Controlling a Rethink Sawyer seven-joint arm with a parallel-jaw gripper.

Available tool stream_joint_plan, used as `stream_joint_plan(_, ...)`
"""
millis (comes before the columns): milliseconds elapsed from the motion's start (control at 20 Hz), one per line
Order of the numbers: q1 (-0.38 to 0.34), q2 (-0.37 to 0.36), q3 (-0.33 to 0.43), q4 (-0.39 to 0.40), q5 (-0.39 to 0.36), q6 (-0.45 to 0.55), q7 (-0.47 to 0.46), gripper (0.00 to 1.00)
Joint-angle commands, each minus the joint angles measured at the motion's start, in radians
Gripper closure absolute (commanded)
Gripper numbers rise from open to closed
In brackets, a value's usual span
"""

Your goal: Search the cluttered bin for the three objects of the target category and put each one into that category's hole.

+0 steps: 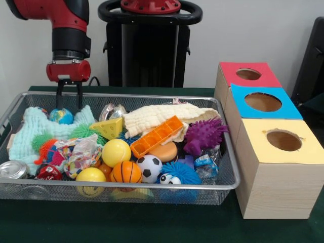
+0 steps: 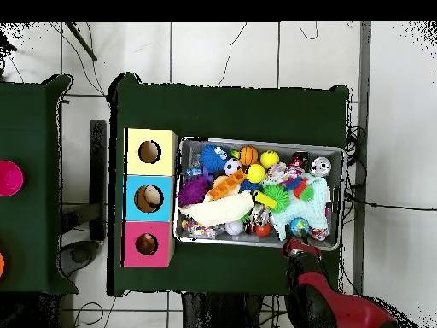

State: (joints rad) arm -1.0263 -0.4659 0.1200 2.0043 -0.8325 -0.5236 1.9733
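The silver wire-mesh bin (image 1: pixel 230 185) is full of toys; it also shows in the overhead view (image 2: pixel 339 150). My gripper (image 1: pixel 69 96) hangs at the bin's far left corner, open and empty, its two black fingers (image 1: pixel 59 97) just above a blue-green globe ball (image 1: pixel 61 116). In the overhead view the gripper (image 2: pixel 298 247) is at the bin's bottom right rim, next to the globe ball (image 2: pixel 299 226). Other balls lie near the front: a yellow ball (image 1: pixel 116 152), a basketball (image 1: pixel 125 172), a soccer ball (image 1: pixel 149 167) and a yellow smiley ball (image 1: pixel 90 178).
Three wooden boxes stand right of the bin, each with a round hole: red top (image 1: pixel 248 74), blue top (image 1: pixel 262 102), yellow top (image 1: pixel 283 140). The bin also holds a mint cloth (image 1: pixel 25 132), a cream cloth (image 1: pixel 162 115), an orange tray (image 1: pixel 156 136), a purple spiky toy (image 1: pixel 204 134) and a can (image 1: pixel 12 169).
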Motion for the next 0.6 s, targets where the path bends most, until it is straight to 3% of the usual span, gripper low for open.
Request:
stream_joint_plan(50,-0.016,0.044,0.054,-0.157,-0.051,-0.052,0.106,0.00)
stream_joint_plan(600,-0.007,0.087,0.044,-0.182,-0.033,-0.087,0.097,0.00)
